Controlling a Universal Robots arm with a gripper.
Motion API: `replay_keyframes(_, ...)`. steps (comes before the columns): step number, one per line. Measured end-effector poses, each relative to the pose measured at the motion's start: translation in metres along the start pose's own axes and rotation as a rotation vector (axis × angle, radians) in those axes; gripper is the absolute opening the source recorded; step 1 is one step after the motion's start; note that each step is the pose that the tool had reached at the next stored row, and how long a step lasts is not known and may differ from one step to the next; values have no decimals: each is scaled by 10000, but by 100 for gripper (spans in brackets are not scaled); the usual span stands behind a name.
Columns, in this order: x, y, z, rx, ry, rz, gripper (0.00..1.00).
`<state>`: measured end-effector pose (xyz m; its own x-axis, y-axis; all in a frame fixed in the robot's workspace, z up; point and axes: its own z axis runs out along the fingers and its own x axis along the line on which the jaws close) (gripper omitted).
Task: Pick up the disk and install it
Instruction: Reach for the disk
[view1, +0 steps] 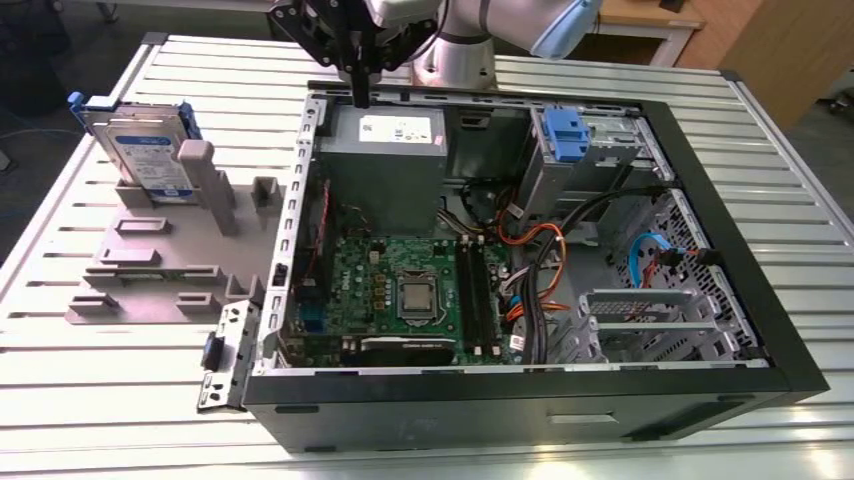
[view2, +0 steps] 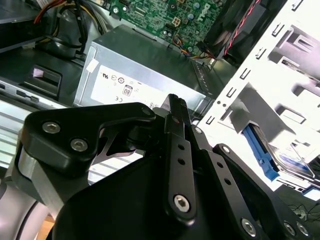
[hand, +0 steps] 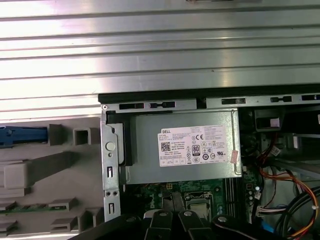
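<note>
The disk (view1: 140, 150), silver with a white-and-blue label in a blue carrier, stands upright in a grey holder (view1: 160, 255) on the table, to the exterior view's left of the open computer case (view1: 534, 380). Its blue carrier edge (hand: 22, 136) appears in the first wrist view, and its blue frame (view2: 260, 152) in the second. My gripper (view1: 360, 95) hangs over the back wall of the case, above the grey power supply (view1: 387, 140), well apart from the disk. Its black fingers (view2: 175, 115) are together with nothing between them.
Inside the case lie the motherboard (view1: 400, 290), orange and black cables (view1: 547, 250) and a blue-fronted drive bay (view1: 563, 135). The ribbed metal table (view1: 107, 400) surrounds the case. The holder carries several empty slots.
</note>
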<state>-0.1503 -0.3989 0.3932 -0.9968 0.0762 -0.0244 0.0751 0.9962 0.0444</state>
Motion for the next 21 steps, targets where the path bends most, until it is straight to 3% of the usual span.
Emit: replay_keyframes(21, 48, -4, -1, 0, 0, 0, 11)
